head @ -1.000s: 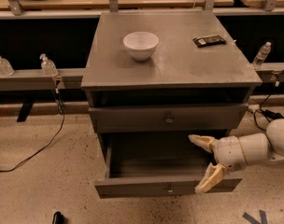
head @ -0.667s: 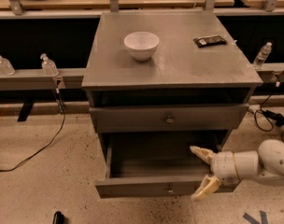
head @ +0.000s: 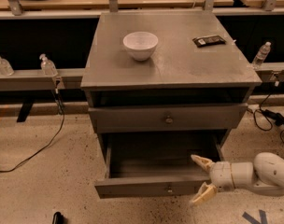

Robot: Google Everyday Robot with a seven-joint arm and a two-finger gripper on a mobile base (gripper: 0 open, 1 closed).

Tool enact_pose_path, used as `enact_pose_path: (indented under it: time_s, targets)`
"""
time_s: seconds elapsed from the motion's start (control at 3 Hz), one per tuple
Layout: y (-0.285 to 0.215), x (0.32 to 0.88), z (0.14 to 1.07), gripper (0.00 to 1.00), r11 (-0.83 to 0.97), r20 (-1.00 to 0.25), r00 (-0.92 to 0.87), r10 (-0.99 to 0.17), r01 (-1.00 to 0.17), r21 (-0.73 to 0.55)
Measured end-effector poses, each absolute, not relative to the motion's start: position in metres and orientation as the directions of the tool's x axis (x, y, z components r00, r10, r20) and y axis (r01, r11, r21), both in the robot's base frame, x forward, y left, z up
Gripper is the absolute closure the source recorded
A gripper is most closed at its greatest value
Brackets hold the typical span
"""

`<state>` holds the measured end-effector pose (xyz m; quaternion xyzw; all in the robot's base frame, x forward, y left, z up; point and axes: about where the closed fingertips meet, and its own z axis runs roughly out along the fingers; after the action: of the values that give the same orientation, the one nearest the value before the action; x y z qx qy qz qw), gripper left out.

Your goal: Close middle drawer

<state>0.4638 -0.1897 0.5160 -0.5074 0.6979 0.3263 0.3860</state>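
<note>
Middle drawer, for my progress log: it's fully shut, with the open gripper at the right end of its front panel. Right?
No. The camera view shows the middle drawer pulled out, tray exposed. The gripper is indeed open at the right end of its front panel.

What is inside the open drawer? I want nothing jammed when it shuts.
The middle drawer shows only bare grey floor. Its back, under the drawer above, is dark, and the front panel hides a strip. The open gripper straddles its right front corner.
</note>
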Motion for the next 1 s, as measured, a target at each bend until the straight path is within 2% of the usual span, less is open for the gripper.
enact_pose_path:
  time_s: [0.33,1.0]
  targets:
    - [-0.184,0.463,0.516,0.00,0.238,-0.871,-0.199,-0.449,-0.966,0.098]
    - [-0.189,0.435,0.501,0.49,0.227,-0.900,-0.149,-0.409,-0.972,0.057]
